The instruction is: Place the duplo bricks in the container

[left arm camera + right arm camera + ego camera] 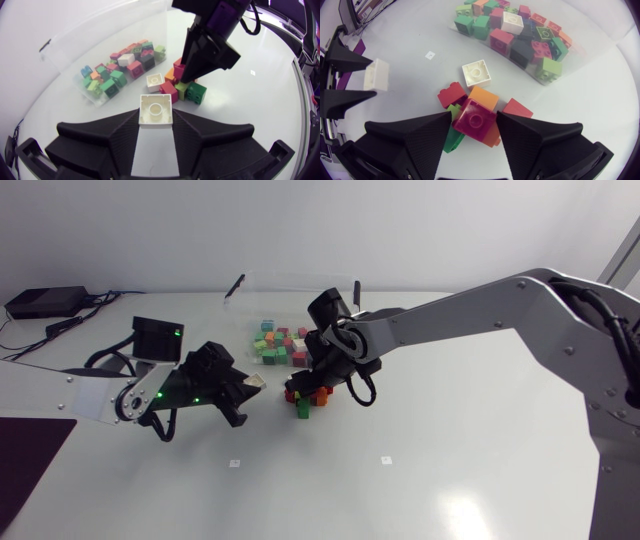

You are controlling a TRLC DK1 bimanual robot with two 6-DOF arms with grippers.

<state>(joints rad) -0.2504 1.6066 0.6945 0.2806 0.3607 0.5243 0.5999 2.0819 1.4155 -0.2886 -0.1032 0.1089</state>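
Currently: left gripper [156,119] pinches a white brick [156,107] short of the container [290,288] at the far edge of the table [450,480]; right gripper [474,118] pinches a magenta brick [476,122] in the pile [484,98], where stuck pieces may lift with it, drop and scatter.

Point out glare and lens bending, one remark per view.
Head view: a bright glare patch on the table. Left wrist view: the table's edge bows into a curve. Right wrist view: the wall of the clear container shows a pale sheen.
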